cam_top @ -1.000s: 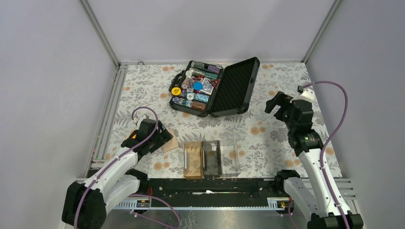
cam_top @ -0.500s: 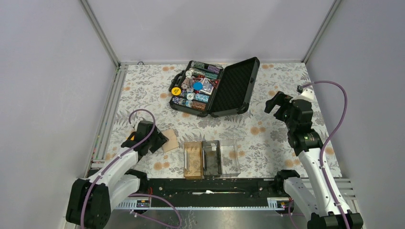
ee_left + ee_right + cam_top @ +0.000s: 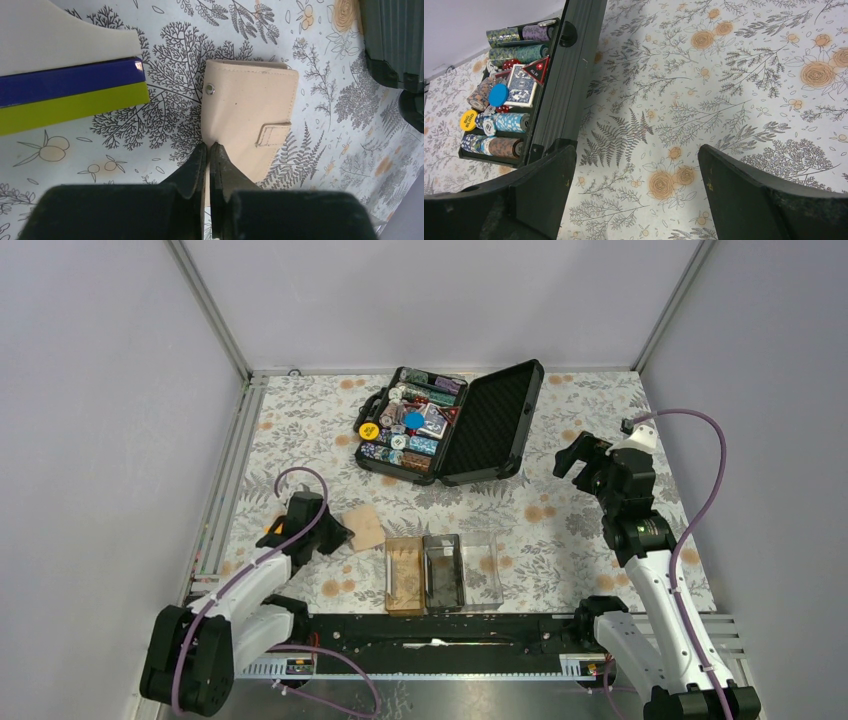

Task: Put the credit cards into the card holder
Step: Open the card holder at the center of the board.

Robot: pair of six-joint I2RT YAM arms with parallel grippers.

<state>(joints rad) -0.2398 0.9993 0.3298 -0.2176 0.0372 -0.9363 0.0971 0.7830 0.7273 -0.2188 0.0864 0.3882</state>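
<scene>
The step in hand looks like getting at the card holder, not yet loading it: no loose credit cards show in any view, and the card holder is the beige snap wallet [image 3: 364,528] that the left gripper [image 3: 335,536] has by one edge, left of centre in the overhead view. In the left wrist view that gripper [image 3: 209,147] is pinched almost closed, with a sliver of the beige wallet [image 3: 247,115] running down between its 2 fingers; the wallet's metal stud and strap tab face the camera, but whether the strap is fastened cannot be told. A row of plastic bins sits on the floral tabletop [image 3: 560,540] at lower centre, just right of the wallet and not touching it, its 3 compartments reading brown, dark and clear from left to right. The right gripper [image 3: 578,455] hangs at the right of the frame, well apart from both; its wrist view shows it spread wide [image 3: 636,150] and holding nothing, with the open poker-chip case [image 3: 569,75] at the upper left. The next move likely calls for opening the wallet and putting a card in, which probably needs the idle right arm to come across and steady the wallet while 1 card is slid in.
</scene>
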